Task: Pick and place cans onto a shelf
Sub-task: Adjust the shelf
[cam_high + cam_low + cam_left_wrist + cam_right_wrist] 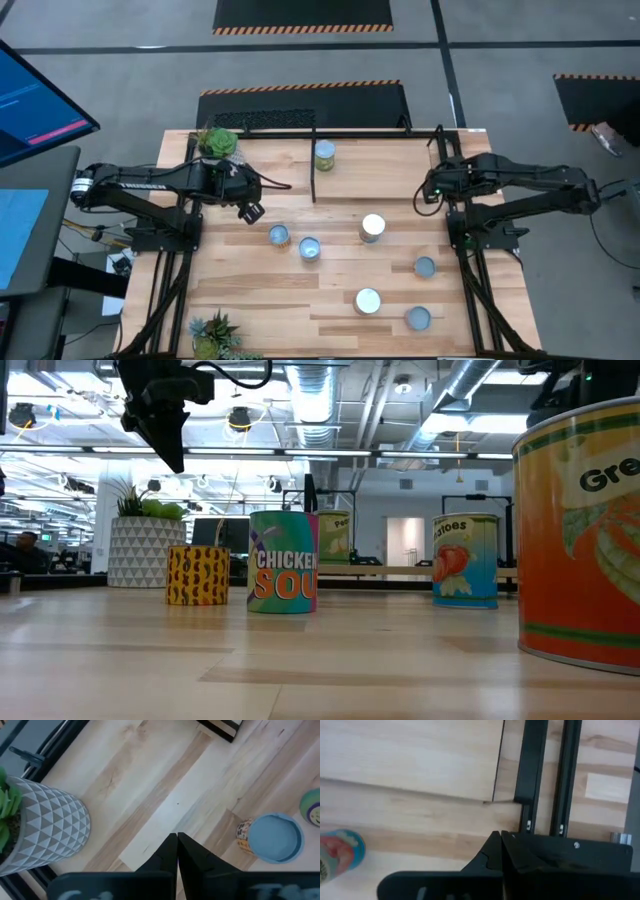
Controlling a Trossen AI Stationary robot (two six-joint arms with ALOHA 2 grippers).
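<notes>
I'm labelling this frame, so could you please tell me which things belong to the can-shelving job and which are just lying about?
Job:
- seven cans; one already on the shelf, six loose, e.g.
- shelf
- left gripper, jaws shut, empty
- right gripper, waiting by the shelf's end

Lying about:
- potted plants
- monitor

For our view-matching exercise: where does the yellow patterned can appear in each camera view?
High view: yellow patterned can, the leftmost can.
Low view, left of the chicken soup can.
Left wrist view, seen from above, blue lid showing.
Right wrist view: not in it.
Shared landmark: triangle-patterned plant pot (not right wrist).
</notes>
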